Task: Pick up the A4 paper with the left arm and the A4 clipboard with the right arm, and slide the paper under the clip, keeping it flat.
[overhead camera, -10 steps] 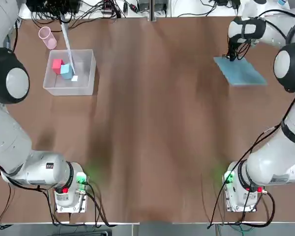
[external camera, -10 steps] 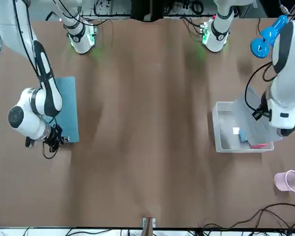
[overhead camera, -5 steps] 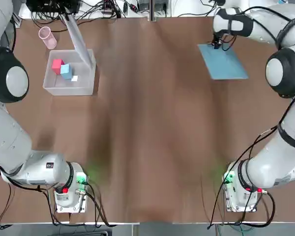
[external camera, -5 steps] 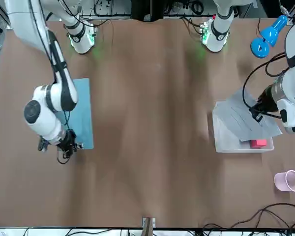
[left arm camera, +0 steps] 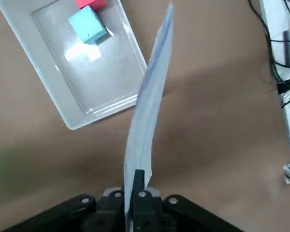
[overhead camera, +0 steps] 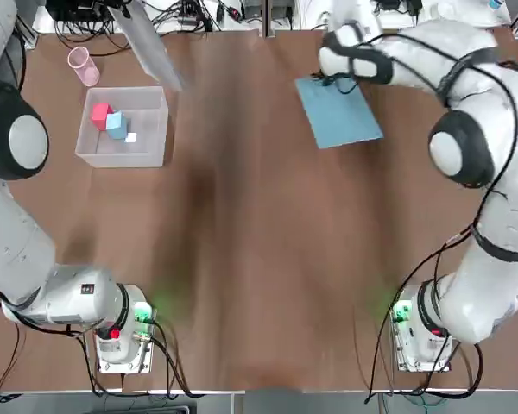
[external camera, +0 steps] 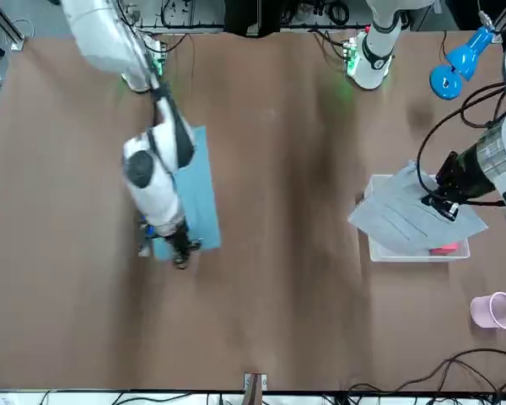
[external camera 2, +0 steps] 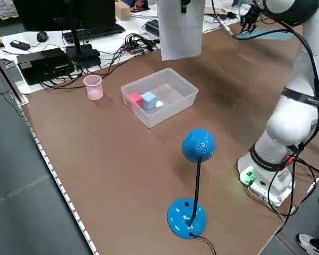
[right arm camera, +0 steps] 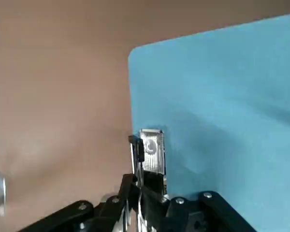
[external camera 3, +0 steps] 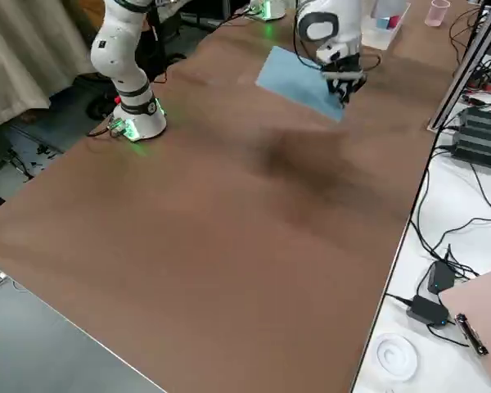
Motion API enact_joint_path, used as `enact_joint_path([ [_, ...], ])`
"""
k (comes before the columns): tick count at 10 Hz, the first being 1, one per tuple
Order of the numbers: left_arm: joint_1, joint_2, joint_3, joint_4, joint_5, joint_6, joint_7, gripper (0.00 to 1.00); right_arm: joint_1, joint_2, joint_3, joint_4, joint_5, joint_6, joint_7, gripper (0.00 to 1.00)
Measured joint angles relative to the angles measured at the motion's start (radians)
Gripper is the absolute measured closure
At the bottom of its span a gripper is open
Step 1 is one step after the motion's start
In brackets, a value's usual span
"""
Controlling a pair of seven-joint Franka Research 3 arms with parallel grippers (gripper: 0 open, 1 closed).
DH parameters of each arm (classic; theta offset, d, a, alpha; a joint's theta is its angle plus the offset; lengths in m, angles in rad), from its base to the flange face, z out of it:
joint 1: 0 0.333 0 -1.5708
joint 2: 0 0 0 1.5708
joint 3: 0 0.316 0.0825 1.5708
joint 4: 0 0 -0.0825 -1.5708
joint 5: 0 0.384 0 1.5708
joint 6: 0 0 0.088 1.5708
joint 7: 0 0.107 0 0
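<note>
While the left gripper (left arm camera: 135,176) is grasping the A4 paper (external camera: 409,211) by one edge, the sheet is extending out past its fingertips, showing faint pen strokes and curving slightly along its length. The right gripper (right arm camera: 142,150) is clenched at the silver spring clip (right arm camera: 152,150), supporting the light-blue A4 clipboard (external camera: 201,194), which is spreading from that grip back toward the robot's bases and out to the robot's right.

Regarding clearance, the paper's free edge and the clipboard's nearest edge are remaining apart, with brown tabletop (overhead camera: 259,216) lying between the two grippers. No part of the sheet is sitting under the clip. On the robot's side of the left gripper, the clear plastic bin (overhead camera: 147,161) is standing with a red cube (overhead camera: 101,116) and a light-blue cube (overhead camera: 116,126) inside. The pink cup (overhead camera: 84,66) is standing to that gripper's left, near the bin.
</note>
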Motion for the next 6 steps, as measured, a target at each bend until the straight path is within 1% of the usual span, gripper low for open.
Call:
enact_joint_path([
  [1,-0.001,-0.009,-0.001,0.0,0.0,0.0,-0.002,0.99,0.053,0.047,-0.001,0.05,-0.003,0.0,0.022,0.96],
  [3,-0.002,-0.013,-0.002,0.0,0.0,0.0,-0.002,0.99,0.12,0.143,-0.004,0.133,-0.045,0.005,0.108,0.96],
  [6,-0.002,-0.013,-0.002,-0.001,0.0,0.0,-0.003,0.99,0.193,0.307,-0.005,0.295,-0.2,0.013,0.397,0.96],
])
